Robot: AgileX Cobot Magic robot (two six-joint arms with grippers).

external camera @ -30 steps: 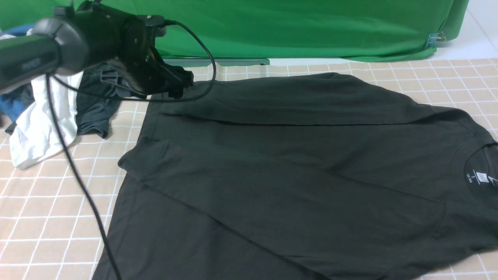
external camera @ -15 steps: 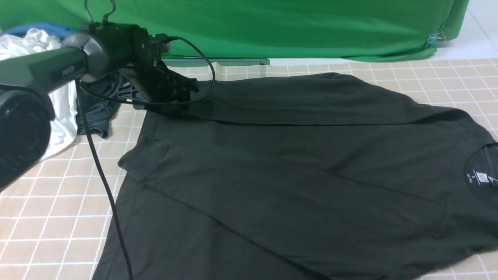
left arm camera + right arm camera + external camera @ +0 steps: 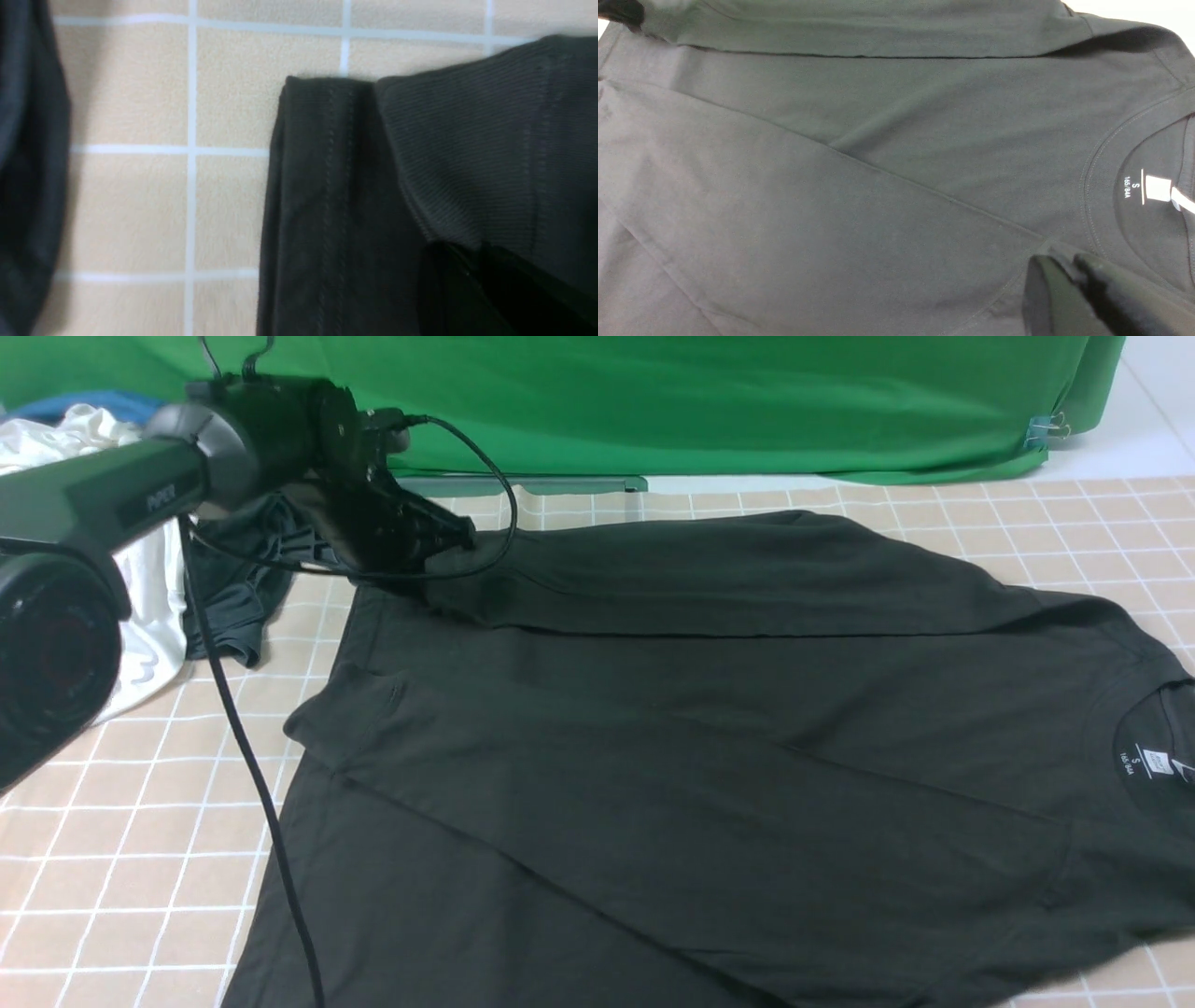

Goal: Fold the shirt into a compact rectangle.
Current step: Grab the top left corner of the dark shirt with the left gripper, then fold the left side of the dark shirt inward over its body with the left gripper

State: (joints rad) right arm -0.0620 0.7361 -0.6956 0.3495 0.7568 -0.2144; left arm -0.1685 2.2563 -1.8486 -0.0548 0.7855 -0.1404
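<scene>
Black shirt [image 3: 709,737] sleeve pinched by left gripper [image 3: 446,539].

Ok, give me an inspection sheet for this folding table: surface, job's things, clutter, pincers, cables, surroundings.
Surface: beige checked tablecloth, flat where visible.
Job's things: black shirt spread out, far side folded inward, neck label toward the robot's right.
Clutter: white garment, dark grey-teal garment and blue cloth heaped at far left.
Pincers: left pincer shut on the shirt's folded-in sleeve end; right pincer shut over the shirt near the collar, hold unclear.
Cables: black cable hangs from the left arm, passing the shirt's near left edge.
Surroundings: green backdrop, binder clip at its right end.
</scene>
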